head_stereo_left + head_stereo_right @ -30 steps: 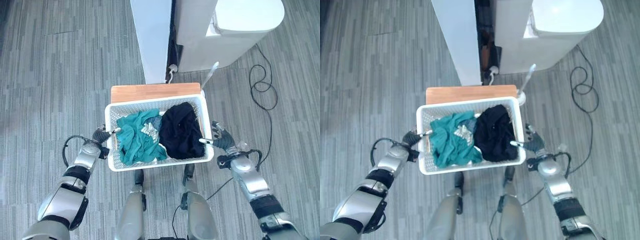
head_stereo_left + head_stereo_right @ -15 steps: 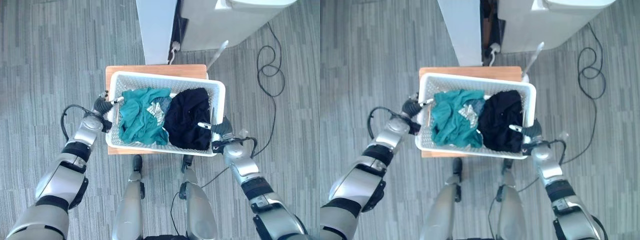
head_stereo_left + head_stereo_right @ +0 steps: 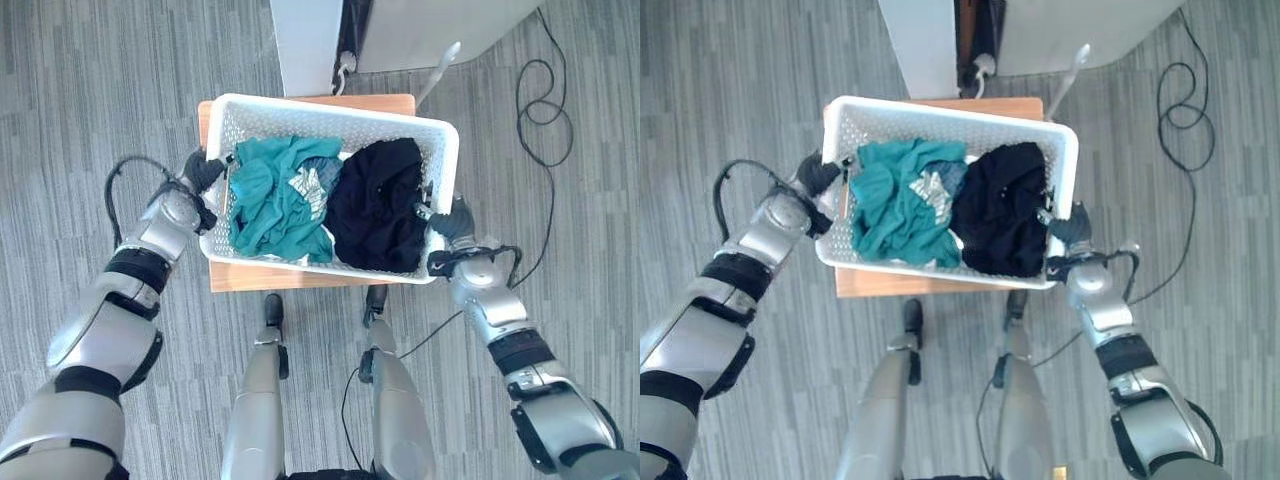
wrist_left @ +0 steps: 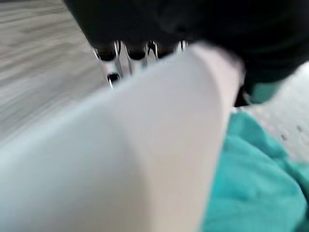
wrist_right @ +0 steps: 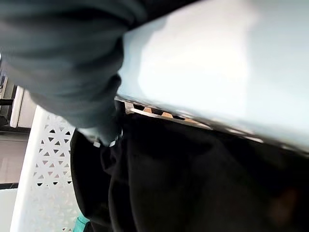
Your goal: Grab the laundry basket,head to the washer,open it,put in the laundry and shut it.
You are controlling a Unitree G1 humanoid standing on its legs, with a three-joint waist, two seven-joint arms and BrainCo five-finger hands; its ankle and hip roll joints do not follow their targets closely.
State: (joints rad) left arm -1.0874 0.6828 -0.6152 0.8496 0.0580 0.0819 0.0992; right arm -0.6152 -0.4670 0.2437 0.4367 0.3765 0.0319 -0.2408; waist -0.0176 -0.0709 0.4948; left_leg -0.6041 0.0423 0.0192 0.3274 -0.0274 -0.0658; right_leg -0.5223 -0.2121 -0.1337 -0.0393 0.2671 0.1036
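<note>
Fingers of both hands hook over the short ends of the laundry basket (image 3: 330, 185): left hand (image 3: 200, 172) clenched on the rim by the teal clothes (image 3: 275, 205), right hand (image 3: 450, 222) curled on the opposite rim next to the black clothes (image 3: 380, 215). Grip at both ends prob. so the load stays level & nothing spills. Basket sits over the small wooden table (image 3: 300, 275), w/ one corner past its edge; can't tell if it rests on it or is just lifted clear. Beyond the table stand a white panel (image 3: 305, 45) and a pale grey appliance (image 3: 430, 30), likely the washer, so the carry looks short. Grab step seems done; door not yet opened.
</note>
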